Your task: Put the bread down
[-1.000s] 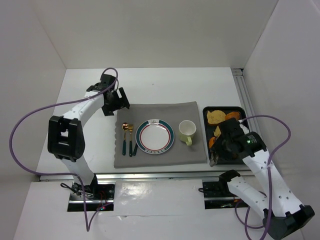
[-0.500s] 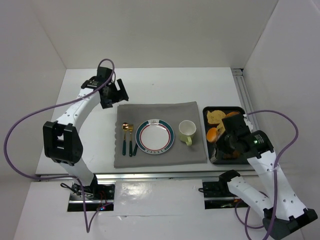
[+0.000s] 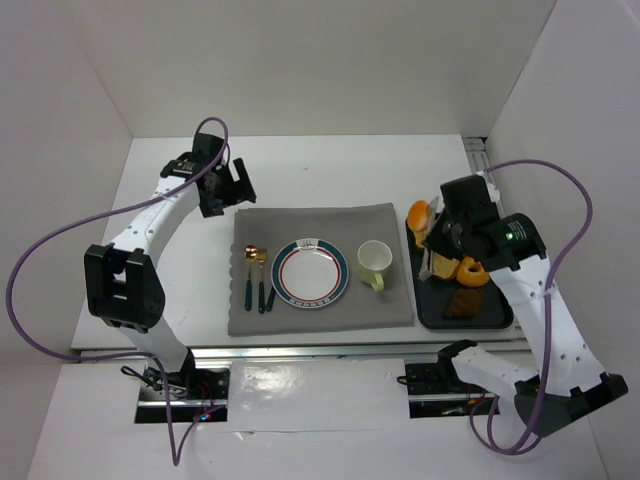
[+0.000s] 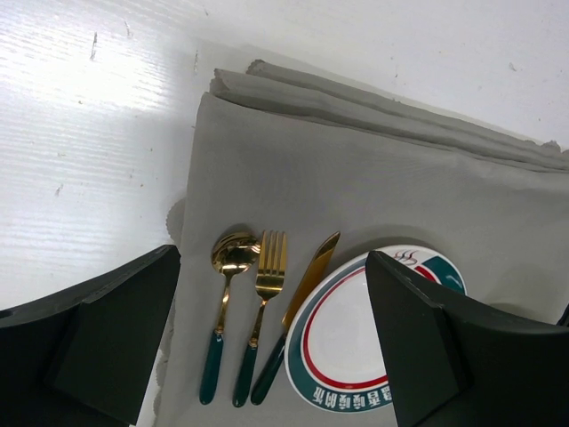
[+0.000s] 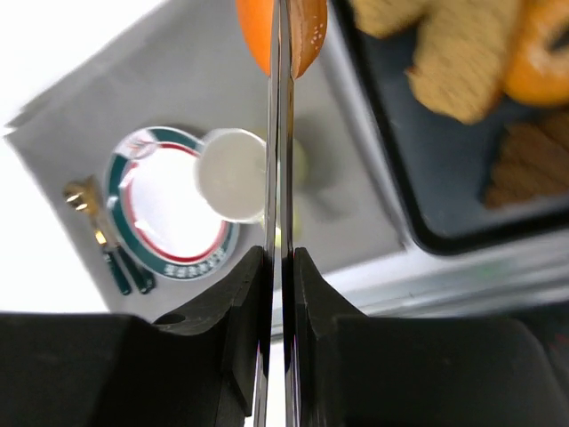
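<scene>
Pick-up completed, transfer beginning. The right end effector (image 3: 428,220), a second ago low over the black tray (image 3: 497,322) with its jaws part open, has since closed and risen. It now holds an orange piece of bread (image 3: 420,212) above the tray's far-left corner, clear of the other pieces left inside. In the right wrist view the jaws stand almost together, pinching the bread (image 5: 307,31) at their very tips. The bite therefore looks shallow, though the blurred close-up does not show how much of the piece lies between them. The green cup (image 3: 374,262) and the ringed plate (image 3: 310,272) on the grey placemat (image 3: 320,222) lie to the left of the load; the plate is judged the likely destination. The left end effector (image 4: 276,342) has drawn back slightly to the placemat's far-left corner, where it hangs wide open and empty above the gold cutlery (image 4: 260,311). Grasp done; carry and release not yet done.
</scene>
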Controlling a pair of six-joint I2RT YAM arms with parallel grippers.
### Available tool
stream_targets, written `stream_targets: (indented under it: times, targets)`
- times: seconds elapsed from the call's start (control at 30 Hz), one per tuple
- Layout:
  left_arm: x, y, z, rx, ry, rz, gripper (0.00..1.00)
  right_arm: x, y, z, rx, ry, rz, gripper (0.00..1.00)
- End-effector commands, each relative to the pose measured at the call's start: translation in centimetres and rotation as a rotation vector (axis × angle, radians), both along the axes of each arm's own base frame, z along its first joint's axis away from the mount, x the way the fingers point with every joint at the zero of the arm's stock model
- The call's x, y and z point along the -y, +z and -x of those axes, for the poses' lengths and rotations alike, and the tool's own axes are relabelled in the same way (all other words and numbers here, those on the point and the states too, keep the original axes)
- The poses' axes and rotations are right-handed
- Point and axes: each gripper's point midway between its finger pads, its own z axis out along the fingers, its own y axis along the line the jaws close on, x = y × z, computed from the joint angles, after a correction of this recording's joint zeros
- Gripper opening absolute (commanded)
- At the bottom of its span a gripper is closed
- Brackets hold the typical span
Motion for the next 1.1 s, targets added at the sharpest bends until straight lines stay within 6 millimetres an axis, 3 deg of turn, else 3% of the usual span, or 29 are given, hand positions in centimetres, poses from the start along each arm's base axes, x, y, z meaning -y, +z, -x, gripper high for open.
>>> stream_targets:
  times: [0.0,0.1,0.23,0.3,0.33,0.43,0.53,0.7,0.83,0.97,1.0,1.07]
  targets:
    - [-0.8,2.9,-0.1,0.059,0.007,0.008,1.00,-3.0,4.3,-5.0,0.192,0.141,-0.047,0.00]
    - [-1.9,3.1,0.1,0.055,0.047,0.018,1.00,-7.0,5.0,-6.9,0.229,0.295,-0.124,0.00]
    - [-3.4,4.3,0.6,0.076,0.097,-0.002,1.00,-13.0,4.6,-7.1,0.249,0.490,-0.188,0.00]
    - [-3.8,4.3,0.8,0.076,0.106,-0.002,1.00,-15.4,2.6,-6.6,0.202,0.558,-0.198,0.00]
    - [-4.1,4.6,0.8,0.085,0.115,-0.001,1.00,-17.6,2.2,-5.5,0.196,0.627,-0.214,0.00]
    - [-4.1,4.9,0.9,0.087,0.115,-0.001,1.00,-21.1,-0.9,-2.8,0.121,0.767,-0.202,0.00]
    - [-4.7,4.7,1.0,0.076,0.130,-0.010,1.00,-22.3,-3.9,-0.5,0.036,0.822,-0.151,0.00]
    - [-4.7,4.7,1.1,0.076,0.130,-0.010,1.00,-21.1,-8.7,2.2,-0.084,0.819,-0.123,0.00]
    - [-4.7,4.4,1.2,0.067,0.130,-0.011,1.00,-21.0,-9.9,2.9,-0.108,0.828,-0.111,0.02]
    - [-4.5,4.4,1.2,0.066,0.124,-0.004,1.00,-20.9,-10.3,3.0,-0.120,0.828,-0.093,0.18]
    - [-4.5,4.4,1.2,0.066,0.124,-0.004,1.00,-21.0,-9.9,2.7,-0.104,0.822,-0.091,0.36]
    - [-4.4,4.4,1.2,0.065,0.119,0.003,1.00,-21.3,-9.2,2.1,-0.081,0.825,-0.087,0.42]
